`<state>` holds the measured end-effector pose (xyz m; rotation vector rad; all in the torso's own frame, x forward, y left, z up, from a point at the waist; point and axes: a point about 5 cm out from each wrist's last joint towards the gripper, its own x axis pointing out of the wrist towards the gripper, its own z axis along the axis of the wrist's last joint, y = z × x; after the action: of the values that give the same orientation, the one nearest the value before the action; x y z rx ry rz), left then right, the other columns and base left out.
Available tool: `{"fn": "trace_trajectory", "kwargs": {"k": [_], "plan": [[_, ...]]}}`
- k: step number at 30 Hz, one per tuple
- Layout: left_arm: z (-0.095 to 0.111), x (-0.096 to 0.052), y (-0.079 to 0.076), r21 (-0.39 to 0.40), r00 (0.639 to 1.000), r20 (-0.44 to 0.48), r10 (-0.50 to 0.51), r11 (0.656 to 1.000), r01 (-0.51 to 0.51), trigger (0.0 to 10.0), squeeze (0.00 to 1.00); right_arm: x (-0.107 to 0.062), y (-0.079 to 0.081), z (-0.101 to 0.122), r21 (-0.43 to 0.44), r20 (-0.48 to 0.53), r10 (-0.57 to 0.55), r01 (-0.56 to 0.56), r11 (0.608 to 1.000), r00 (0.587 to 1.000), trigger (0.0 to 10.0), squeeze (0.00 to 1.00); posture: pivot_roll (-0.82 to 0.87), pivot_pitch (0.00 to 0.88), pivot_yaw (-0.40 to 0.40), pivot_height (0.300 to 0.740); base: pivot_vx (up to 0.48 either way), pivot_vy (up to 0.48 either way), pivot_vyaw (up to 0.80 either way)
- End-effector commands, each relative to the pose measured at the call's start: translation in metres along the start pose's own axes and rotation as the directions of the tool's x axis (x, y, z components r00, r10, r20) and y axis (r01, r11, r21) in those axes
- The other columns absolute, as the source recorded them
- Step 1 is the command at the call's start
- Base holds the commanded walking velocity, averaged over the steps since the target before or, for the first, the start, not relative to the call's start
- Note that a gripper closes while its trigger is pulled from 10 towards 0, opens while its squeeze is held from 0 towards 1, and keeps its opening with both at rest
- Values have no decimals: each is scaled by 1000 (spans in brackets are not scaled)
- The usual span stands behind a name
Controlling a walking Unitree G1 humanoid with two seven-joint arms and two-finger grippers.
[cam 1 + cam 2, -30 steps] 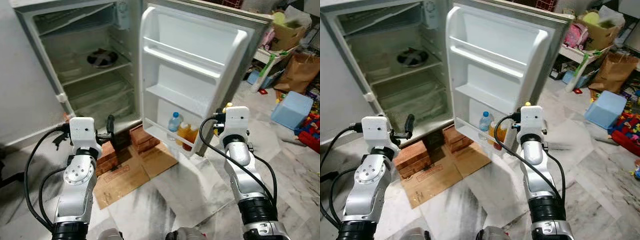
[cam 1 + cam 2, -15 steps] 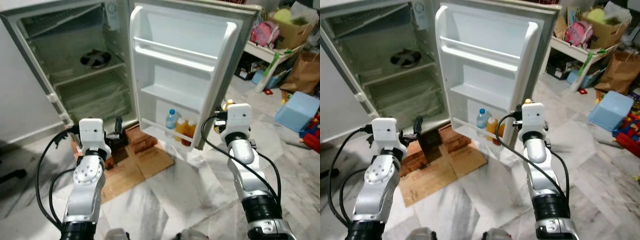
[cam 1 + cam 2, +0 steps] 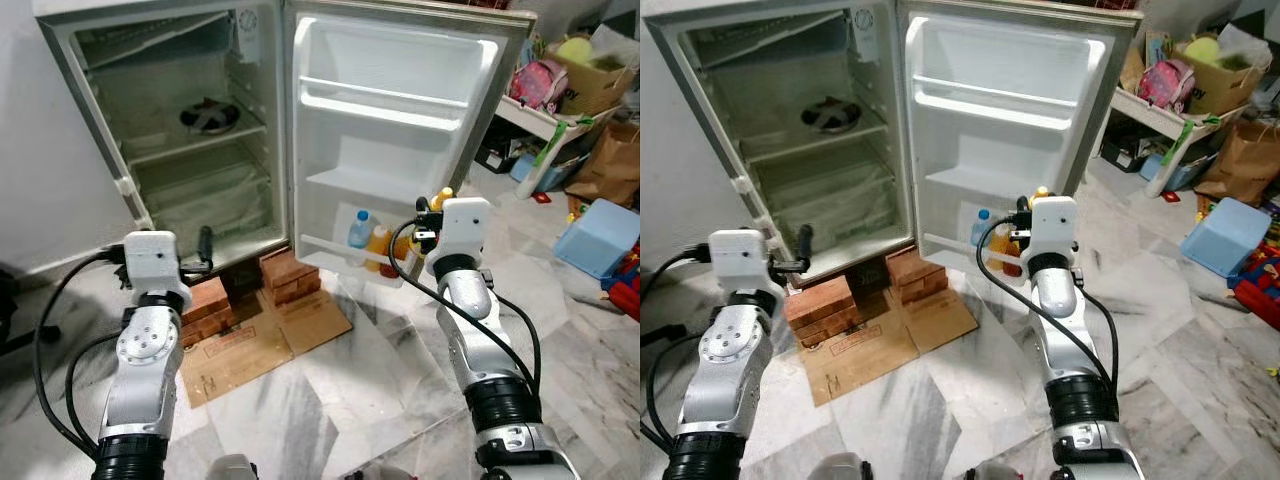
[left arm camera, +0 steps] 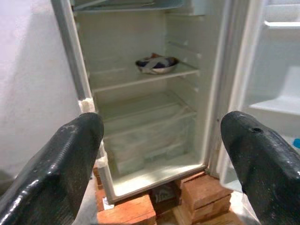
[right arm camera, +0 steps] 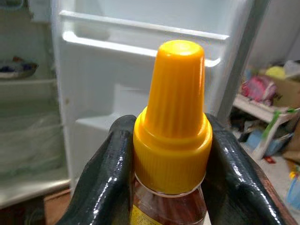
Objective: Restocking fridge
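The right gripper [image 5: 171,154] is closed on a bottle [image 5: 171,126], its two black fingers [image 5: 105,173] pressed against either side of the neck just under the yellow cap; amber liquid shows below the cap. From the head views, that gripper is raised in front of the lower part of the open fridge door [image 3: 400,130], with the yellow cap peeking above the wrist. The left gripper [image 4: 159,154] holds nothing: its fingers [image 4: 61,164] are spread wide apart, pointing at the open fridge [image 3: 180,130]. In the head view it hangs low in front of the fridge's bottom edge, above the bricks [image 3: 210,300] that prop the fridge up. A dish [image 4: 157,64] sits on the middle shelf inside; the lower compartment looks bare apart from a clear drawer. In the door's bottom rack stand a clear bottle with a blue cap [image 3: 359,232] and an orange bottle [image 3: 378,243] beside it. Flattened cardboard [image 3: 260,340] lies on the marble floor under the bricks.
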<state>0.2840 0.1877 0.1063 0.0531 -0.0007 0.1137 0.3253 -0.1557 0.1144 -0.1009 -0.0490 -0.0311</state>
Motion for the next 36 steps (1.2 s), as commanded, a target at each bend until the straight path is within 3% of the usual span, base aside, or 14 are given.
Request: {"fn": "trace_trajectory", "kwargs": {"k": [1,9,25,36], "plan": [[11,6,-2,3,999,48,-8,1000,8,10000,0,7,2,18,2,79,17,-17,1000,997,10000,0,24,0,3,740,0,0,0],[1,-7,-8,-5,999,19,-36,999,36,10000,0,0,3,14,4,70,40,-40,999,997,10000,0,18,0,-5,740,183,0,0],[3,-9,-13,-15,999,20,-29,999,29,10000,0,4,-1,19,-10,75,54,-53,999,996,10000,0,19,27,-27,740,419,0,0],[-2,-18,-19,-41,1000,-7,-5,999,5,10000,0,4,-4,20,-32,69,84,-82,996,994,10000,0,14,51,-57,740,289,0,0]]}}
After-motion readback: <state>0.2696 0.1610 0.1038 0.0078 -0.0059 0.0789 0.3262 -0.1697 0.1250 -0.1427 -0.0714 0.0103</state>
